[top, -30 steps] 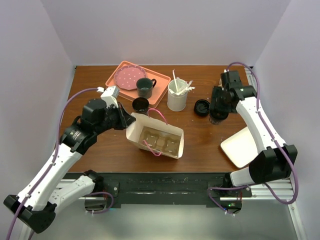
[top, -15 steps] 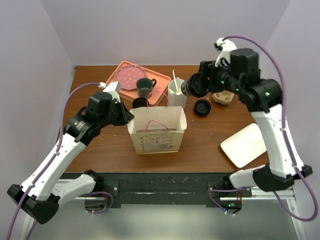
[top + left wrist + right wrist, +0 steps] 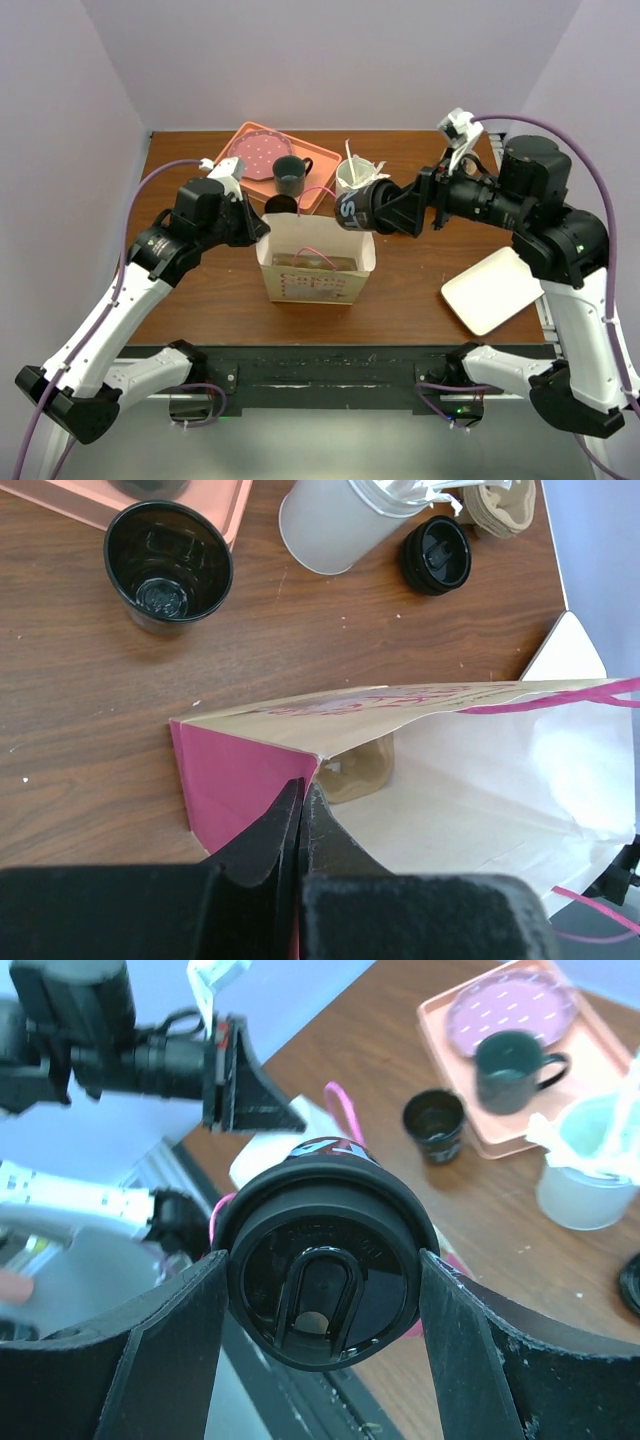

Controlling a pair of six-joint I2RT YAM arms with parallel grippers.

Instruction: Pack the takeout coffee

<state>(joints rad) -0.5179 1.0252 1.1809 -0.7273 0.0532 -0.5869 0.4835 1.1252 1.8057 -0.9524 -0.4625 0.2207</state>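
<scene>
Right gripper (image 3: 386,208) grips the takeout coffee (image 3: 350,208), lid on, tipped sideways just above the paper bag (image 3: 315,283). Left gripper (image 3: 300,800) is pinched on the bag's edge. Bagging is in hand; next the cup likely needs righting, then lowering inside.

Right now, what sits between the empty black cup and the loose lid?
A white canister stands between the empty black cup and the loose lid; the left wrist view shows it.
</scene>
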